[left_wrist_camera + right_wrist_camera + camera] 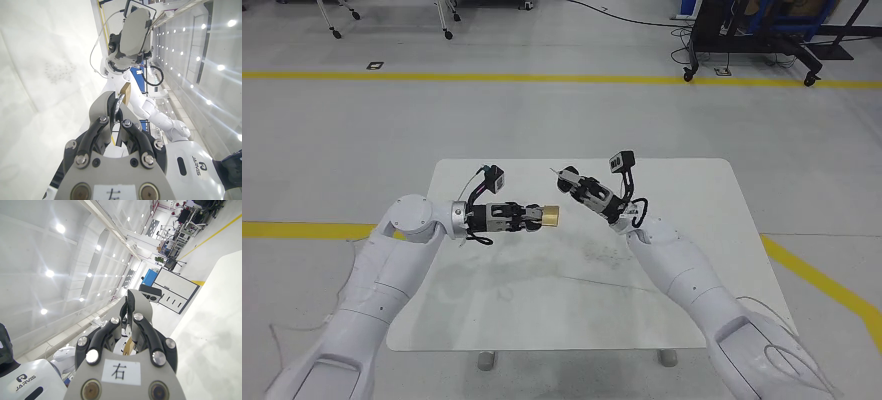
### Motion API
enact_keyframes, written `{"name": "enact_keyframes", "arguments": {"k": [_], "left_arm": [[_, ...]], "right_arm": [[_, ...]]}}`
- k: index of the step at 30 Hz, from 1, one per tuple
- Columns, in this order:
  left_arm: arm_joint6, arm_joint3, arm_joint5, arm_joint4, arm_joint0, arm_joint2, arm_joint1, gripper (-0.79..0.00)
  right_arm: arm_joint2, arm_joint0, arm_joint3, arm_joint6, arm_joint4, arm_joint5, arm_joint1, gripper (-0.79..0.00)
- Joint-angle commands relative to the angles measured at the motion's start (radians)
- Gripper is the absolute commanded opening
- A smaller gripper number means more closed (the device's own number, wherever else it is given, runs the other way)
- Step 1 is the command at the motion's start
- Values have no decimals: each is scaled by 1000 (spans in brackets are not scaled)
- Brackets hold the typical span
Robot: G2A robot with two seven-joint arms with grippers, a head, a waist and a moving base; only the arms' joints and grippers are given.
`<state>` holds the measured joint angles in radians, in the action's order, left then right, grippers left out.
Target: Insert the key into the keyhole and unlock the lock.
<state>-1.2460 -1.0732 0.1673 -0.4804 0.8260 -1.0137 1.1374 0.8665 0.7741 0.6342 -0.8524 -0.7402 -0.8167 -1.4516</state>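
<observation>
Bright ceiling lamps (pixel 60 228) flare in streaks; the white table (pixel 28 56) glares.

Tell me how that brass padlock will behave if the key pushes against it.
Held only by its shackle in the left claw, the padlock may pivot when the key pushes. It looks solid brass, probably heavy for its size.

The lock (pixel 126 93) had a brass body and a shiny steel shackle (pixel 118 106). The table (pixel 682 310) looked matt white
</observation>
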Motion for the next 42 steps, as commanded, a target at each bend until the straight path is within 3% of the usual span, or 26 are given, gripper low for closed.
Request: {"name": "enact_keyframes", "arguments": {"k": [1,8,14,19,21,28,32,34,36,42], "left_arm": [[-4,14,2,-6,-8,6,3,-785],[24,64,-17,-30,-25,10,12,-785],[46,98,-32,-50,-35,0,15,-785],[83,115,-32,-53,-37,-10,16,-785],[105,118,-35,-50,-37,-15,16,-785],[121,113,-38,-41,-31,-13,16,-785],[240,96,-134,18,-11,-8,14,-785],[273,90,-175,14,-2,-17,13,-785],[286,85,-206,-1,4,-29,11,-785],[295,67,-266,7,13,-34,9,-785]], "right_arm": [[-12,-9,-22,-29,-11,-3,-12,-785],[1,-6,-29,-214,-179,63,-37,-785],[11,11,9,-272,-164,121,-33,-785],[25,31,55,-289,-128,138,-23,-785],[43,51,93,-313,-202,162,-25,-785],[43,51,93,-313,-202,162,-25,-785],[40,61,112,-312,-209,183,-26,-785],[51,76,146,-270,-156,197,-17,-785],[55,86,178,-158,-6,210,-1,-785],[118,234,482,71,246,498,56,-785]]}}
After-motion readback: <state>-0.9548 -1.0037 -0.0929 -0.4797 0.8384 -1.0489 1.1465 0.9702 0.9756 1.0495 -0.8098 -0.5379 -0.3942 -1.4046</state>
